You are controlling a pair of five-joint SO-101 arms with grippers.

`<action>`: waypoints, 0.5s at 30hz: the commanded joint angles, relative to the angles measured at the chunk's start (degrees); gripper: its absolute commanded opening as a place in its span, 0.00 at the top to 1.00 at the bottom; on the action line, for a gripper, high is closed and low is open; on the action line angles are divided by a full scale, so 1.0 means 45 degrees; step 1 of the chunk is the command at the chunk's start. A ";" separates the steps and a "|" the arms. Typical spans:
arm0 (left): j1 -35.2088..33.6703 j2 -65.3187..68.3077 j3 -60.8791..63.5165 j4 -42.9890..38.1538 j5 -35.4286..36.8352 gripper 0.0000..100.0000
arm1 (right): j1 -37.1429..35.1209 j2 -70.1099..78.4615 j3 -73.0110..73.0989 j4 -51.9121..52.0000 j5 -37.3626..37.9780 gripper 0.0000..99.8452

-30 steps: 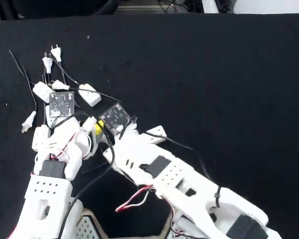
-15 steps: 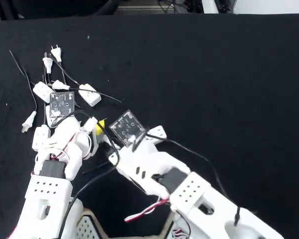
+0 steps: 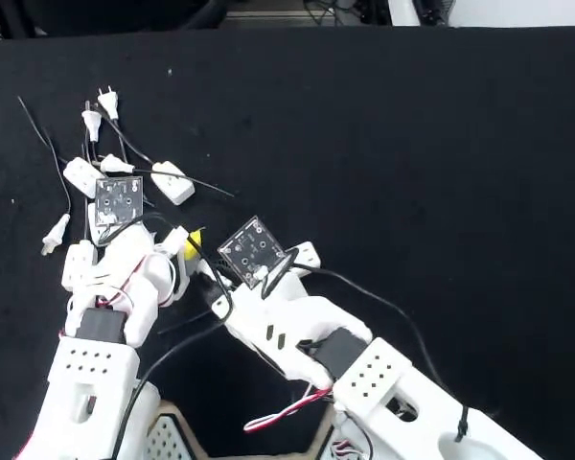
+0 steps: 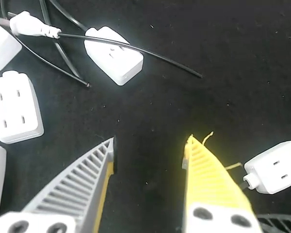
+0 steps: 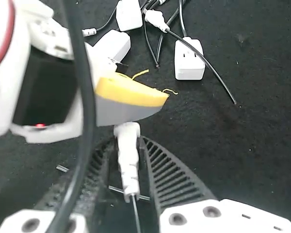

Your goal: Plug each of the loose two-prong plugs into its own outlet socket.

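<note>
Black cloth covers the table (image 3: 412, 144), and from the high view I find both arms crowded over its near left part. The yellow finger (image 3: 192, 243) of my left arm sits just beside the right arm's camera board (image 3: 252, 247). Past that finger lie white outlet blocks (image 3: 81, 175), the nearest a single outlet block (image 3: 172, 182). Farther out lies a loose plug (image 3: 107, 97), and a second loose plug (image 3: 54, 233) lies off that arm's outer side. A spare outlet block (image 3: 303, 256) sits just beside the right wrist.

On the left wrist view, the left gripper (image 4: 148, 143) is spread wide, with bare cloth between its fingers. The single outlet block lies ahead of the tips, a black cord (image 4: 169, 66) crossing it. A double outlet block (image 4: 14, 107) lies outside the grey finger (image 4: 82, 179), and a small outlet block (image 4: 274, 165) lies just outside the yellow one.

On the right wrist view, the right gripper (image 5: 127, 141) pinches a white plug (image 5: 127, 162) along its body, its cord running back toward the wrist. I cannot see the prongs. The left arm's yellow finger hangs just ahead of the plug's front end, and the outlet blocks lie well beyond it.
</note>
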 commanded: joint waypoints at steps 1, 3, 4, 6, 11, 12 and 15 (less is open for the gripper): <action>0.0205 -0.0039 -0.0147 -0.0156 -0.0117 0.77 | -0.0215 -0.0635 -0.0244 -0.0547 0.0078 0.99; 0.0205 -0.0039 -0.0147 -0.0156 -0.0117 0.77 | -0.0215 -0.0635 -0.0244 -0.0527 0.0059 0.99; 0.0205 -0.0039 -0.0147 -0.0156 -0.0117 0.77 | -0.0215 -0.0654 -0.0244 -0.0508 0.0059 0.99; 0.0205 -0.0039 -0.0147 -0.0156 -0.0117 0.77 | -0.0215 -0.0654 -0.0244 -0.0488 0.0059 0.99; 0.0322 -0.0059 0.0107 -0.0254 -0.0117 0.77 | -0.0215 -0.0596 -0.0264 -0.0449 0.0059 0.99; 0.0322 -0.0039 0.0107 -0.0254 -0.0117 0.77 | -0.0215 -0.0576 -0.0264 -0.0449 0.0059 0.99; 0.0244 -0.0137 0.0107 -0.0254 -0.0078 0.77 | -0.0215 -0.0576 -0.0342 -0.0078 0.0098 0.99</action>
